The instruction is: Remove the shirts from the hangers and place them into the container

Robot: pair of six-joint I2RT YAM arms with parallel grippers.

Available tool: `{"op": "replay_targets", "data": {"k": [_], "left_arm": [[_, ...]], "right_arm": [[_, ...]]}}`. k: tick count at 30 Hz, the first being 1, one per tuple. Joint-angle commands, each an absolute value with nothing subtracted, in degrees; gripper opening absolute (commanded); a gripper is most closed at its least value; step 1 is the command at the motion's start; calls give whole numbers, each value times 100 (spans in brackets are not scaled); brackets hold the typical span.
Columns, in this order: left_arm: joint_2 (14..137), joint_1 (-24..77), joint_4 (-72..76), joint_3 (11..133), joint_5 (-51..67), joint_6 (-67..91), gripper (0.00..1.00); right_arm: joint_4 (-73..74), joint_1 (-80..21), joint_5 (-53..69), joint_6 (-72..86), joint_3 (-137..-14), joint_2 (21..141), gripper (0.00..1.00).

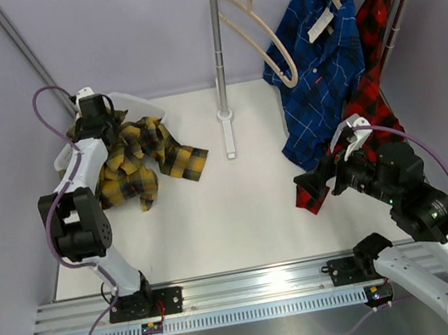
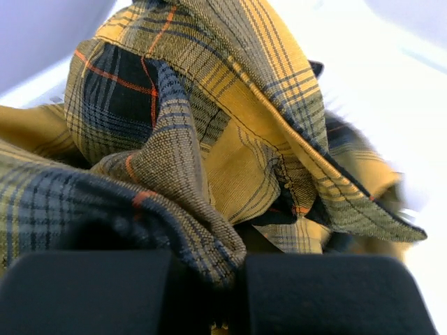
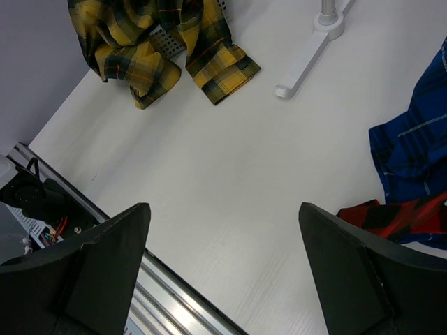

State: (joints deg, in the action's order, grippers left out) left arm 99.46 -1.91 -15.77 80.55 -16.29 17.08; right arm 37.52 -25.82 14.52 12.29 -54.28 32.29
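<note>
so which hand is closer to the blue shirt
Right. The right hand hangs open close to the blue shirt's hem, beside the red shirt. The left hand is across the table, shut on the yellow shirt by the basket.

- I see a white-and-steel rack (image 1: 217, 57) standing upright at the back of the white desk (image 1: 232, 218), with its flat foot pointing toward me.
- A ribbed metal rail (image 1: 260, 280) runs along the desk's near edge.
- Pale lilac walls (image 1: 125, 38) close in behind.

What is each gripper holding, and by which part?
Left gripper pinches a bunched fold of the yellow-and-black shirt; which part cannot be told. Right gripper is open, holding nothing.
</note>
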Motion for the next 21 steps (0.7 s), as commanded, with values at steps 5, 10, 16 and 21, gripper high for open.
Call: {"op": "replay_targets", "data": {"k": [5,10,16,21], "left_arm": [[11328,-334,-2223,9412,-1204,1828,12],[11418,-343,-2672,9791,-1142,1775,60],[9837,-317,-2830,9747,-1125,1942,99],[8073,-272,-2848,8609,-1011,2434,99]], "right_arm": [[3612,-2566,1459,1204,-5379,3146,97],[3612,-2575,1476,1213,-5370,3173,97],[3568,-2566,1512,1230,-5352,3094,97],[3551,-2566,1547,1239,-5344,3006,97]]}}
